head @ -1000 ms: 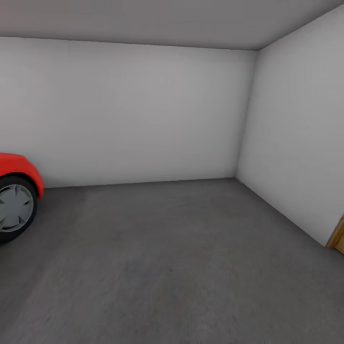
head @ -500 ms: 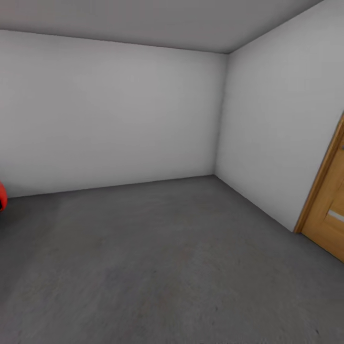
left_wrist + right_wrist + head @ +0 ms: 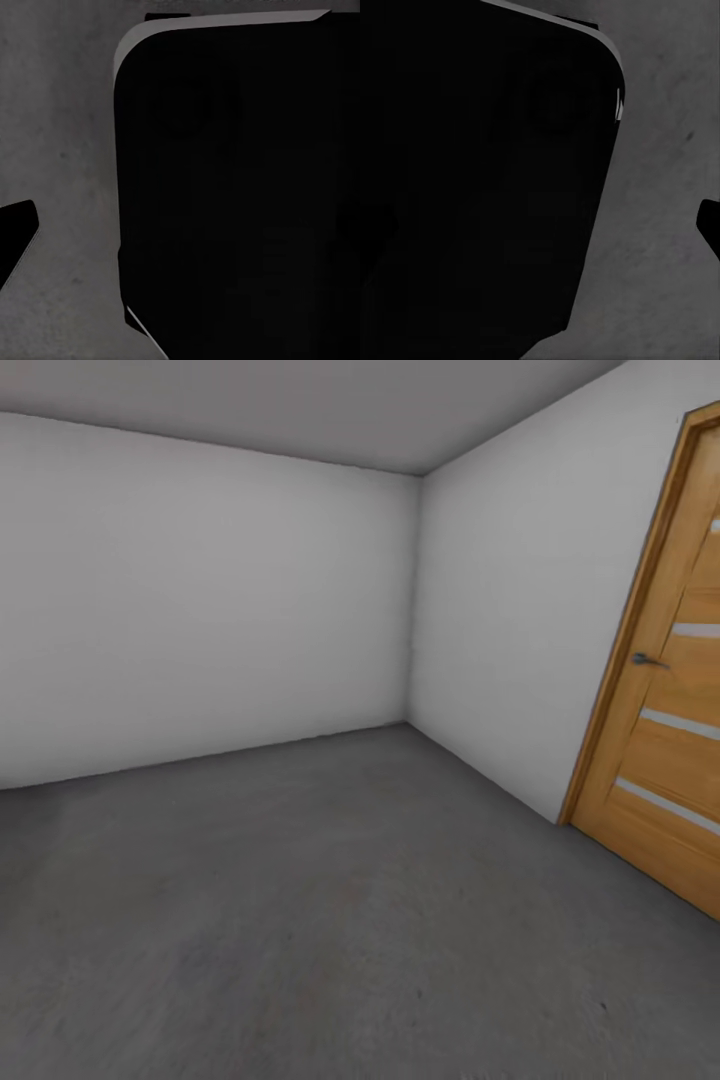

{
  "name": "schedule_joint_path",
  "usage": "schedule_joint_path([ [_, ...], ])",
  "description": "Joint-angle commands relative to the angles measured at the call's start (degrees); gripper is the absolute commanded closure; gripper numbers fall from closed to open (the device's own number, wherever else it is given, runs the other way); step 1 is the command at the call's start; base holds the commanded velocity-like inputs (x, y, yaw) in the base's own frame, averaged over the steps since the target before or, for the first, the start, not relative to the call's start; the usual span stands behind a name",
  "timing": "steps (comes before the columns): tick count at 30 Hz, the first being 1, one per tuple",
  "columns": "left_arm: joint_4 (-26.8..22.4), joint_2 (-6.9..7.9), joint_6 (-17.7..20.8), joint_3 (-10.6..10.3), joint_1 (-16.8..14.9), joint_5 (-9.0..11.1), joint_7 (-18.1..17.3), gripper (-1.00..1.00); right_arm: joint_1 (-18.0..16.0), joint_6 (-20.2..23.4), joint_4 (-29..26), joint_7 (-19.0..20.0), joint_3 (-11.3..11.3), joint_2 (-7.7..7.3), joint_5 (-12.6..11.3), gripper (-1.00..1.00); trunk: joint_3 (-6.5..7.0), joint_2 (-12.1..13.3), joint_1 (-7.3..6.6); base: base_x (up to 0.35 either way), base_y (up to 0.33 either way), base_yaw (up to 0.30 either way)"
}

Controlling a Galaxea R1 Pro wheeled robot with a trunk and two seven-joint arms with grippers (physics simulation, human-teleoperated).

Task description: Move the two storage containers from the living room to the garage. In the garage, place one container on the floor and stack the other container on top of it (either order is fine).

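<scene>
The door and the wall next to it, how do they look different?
The door is orange-brown wood, while the wall is plain white. The door has pale stripes across it and a small grey handle; the wall has nothing on it. The door sits inside a wooden frame; the wall runs bare to the corner. Both stand upright on the same dark grey floor.

In the left wrist view a large black rounded block of the robot's own body (image 3: pixel 232 187) hangs close before the camera, with a thin pale edge along its rounded corner. A dark finger tip (image 3: pixel 15 240) juts in at the frame edge, well apart from the block. In the right wrist view a matching black block (image 3: pixel 480 172) looms, and a small dark tip (image 3: pixel 709 225) pokes in at the edge. Whether either gripper is spread or closed cannot be told.
</scene>
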Motion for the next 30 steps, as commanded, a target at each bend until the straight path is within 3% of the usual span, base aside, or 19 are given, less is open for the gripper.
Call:
schedule_joint_path([
  [1,0.0,0.00,-0.1,0.0,0.0,0.1,0.0,-1.00,0.0,-0.2,0.0,0.1,0.5,-0.01,-0.6,-1.00,-0.05,0.0,0.00,0.000,0.000,-0.289],
  [30,0.0,-0.08,-0.1,-0.1,0.0,0.1,0.0,-1.00,0.0,-0.2,0.0,0.1,0.5,-0.01,-0.6,-1.00,0.35,0.0,0.00,0.000,0.000,-0.282],
])
